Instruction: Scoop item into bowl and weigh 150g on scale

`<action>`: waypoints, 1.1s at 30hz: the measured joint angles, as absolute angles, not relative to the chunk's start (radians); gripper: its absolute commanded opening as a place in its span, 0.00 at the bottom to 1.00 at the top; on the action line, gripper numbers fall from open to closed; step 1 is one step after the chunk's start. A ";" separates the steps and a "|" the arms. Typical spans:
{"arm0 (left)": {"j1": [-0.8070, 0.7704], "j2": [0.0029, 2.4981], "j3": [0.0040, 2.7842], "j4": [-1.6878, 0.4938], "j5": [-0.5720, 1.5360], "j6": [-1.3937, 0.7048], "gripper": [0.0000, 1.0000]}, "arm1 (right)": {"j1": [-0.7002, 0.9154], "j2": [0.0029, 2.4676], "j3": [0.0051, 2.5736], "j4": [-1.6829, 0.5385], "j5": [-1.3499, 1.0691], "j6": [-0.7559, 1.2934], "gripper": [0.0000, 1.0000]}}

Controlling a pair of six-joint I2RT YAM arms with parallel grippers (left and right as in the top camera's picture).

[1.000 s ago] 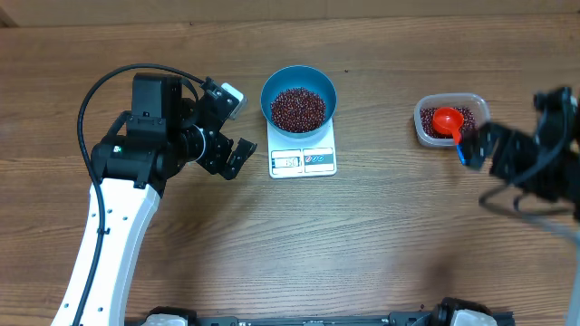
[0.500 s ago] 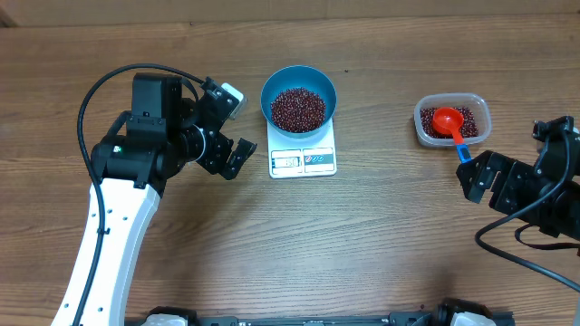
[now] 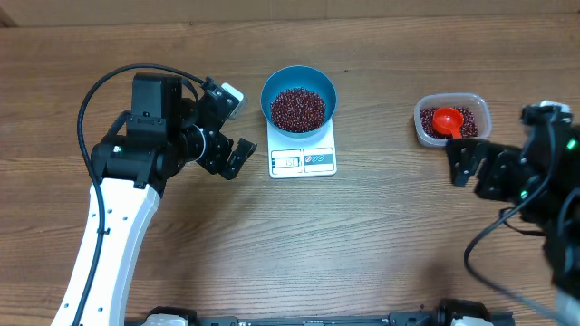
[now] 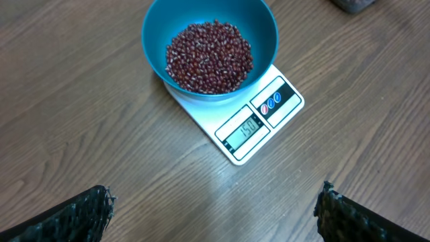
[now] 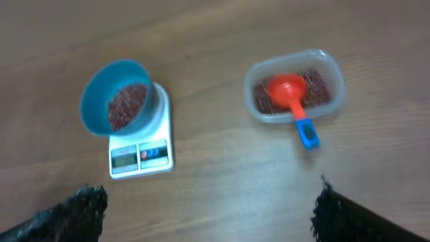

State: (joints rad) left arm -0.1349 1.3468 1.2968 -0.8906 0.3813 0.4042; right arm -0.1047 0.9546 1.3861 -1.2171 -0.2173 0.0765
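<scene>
Many beans (image 4: 209, 56) in blue bowl (image 4: 156, 30)

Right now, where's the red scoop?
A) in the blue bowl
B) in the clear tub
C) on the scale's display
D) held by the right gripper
B: the red scoop lies in the clear tub, with its blue handle end sticking out over the tub's rim.

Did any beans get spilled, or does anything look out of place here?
Nothing stands out. The red-brown beans sit inside the round blue plastic bowl on the flat white scale, and the red scoop rests in the clear plastic tub, handle over its rim.
</scene>
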 measured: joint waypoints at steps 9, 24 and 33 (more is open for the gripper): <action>-0.135 1.347 1.296 -0.891 0.381 0.404 0.99 | 0.019 0.662 0.988 -0.778 -0.165 0.074 1.00; -0.135 1.347 1.296 -0.891 0.381 0.404 1.00 | 0.033 0.267 0.339 -0.089 -0.149 0.044 1.00; -0.135 1.347 1.296 -0.891 0.381 0.404 1.00 | 0.033 0.080 0.048 0.138 -0.148 0.030 1.00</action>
State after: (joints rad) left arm -0.1349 1.3468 1.2964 -0.8913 0.3813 0.4042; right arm 0.0334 0.0803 0.0483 0.1379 -0.1478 0.0296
